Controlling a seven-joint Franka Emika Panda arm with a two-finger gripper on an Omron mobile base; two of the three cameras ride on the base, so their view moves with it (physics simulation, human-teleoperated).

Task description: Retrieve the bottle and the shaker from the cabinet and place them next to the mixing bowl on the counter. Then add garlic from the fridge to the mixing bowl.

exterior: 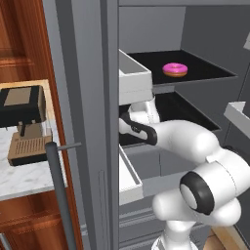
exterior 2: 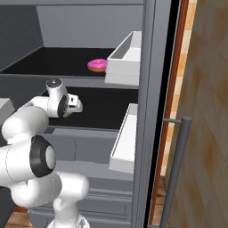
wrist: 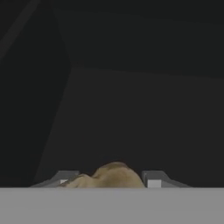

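Reaching into the open tall grey steel fridge [exterior: 88,97], the white arm is stretching over the lower dark shelf [exterior 2: 107,107], beneath the upper shelf where a pink-iced doughnut [exterior: 175,70] is sitting. Seen from the hand, the two-finger gripper [wrist: 109,180] is showing its two small grey fingertips [wrist: 154,180] standing partly apart, one on each side of the tiny greyish-brown lump of garlic [wrist: 113,175], which is lying on that dark shelf between them. Whether the tips are actually pressing the garlic, I cannot tell. White door bins [exterior 2: 127,58] are hanging beside the shelves.
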